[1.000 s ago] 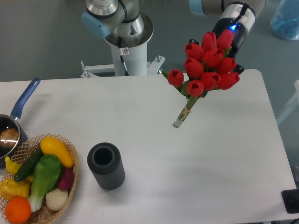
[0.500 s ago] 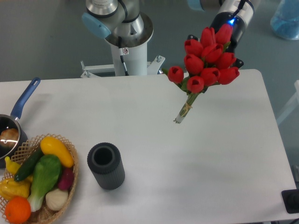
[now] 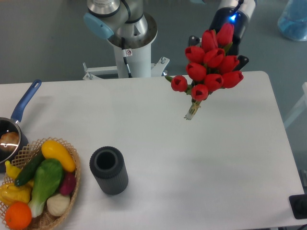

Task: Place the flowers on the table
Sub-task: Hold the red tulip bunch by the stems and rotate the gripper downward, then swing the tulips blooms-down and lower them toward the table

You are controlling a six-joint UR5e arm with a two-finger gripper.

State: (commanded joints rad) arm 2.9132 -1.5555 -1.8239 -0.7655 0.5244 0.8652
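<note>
The flowers (image 3: 209,62), a bunch of red tulips with tied green stems, hang in the air over the back right part of the white table (image 3: 225,163). The heads point up and back, and the cut stem ends (image 3: 191,115) point down toward the tabletop, above it. My gripper (image 3: 217,49) is behind the tulip heads and shut on the bunch. Its fingers are mostly hidden by the blooms. Only dark tips (image 3: 243,60) show at the sides, and the black wrist with a blue light (image 3: 231,19) shows above.
A dark grey ribbed vase (image 3: 109,170) stands upright front left of centre. A wicker basket of vegetables (image 3: 72,189) sits at the front left corner, with a blue-handled pot (image 3: 21,108) behind it. The robot base (image 3: 128,43) stands behind the back edge.
The gripper has turned the flowers slightly. The stem ends have moved slightly back. Nothing else on the table has moved.
</note>
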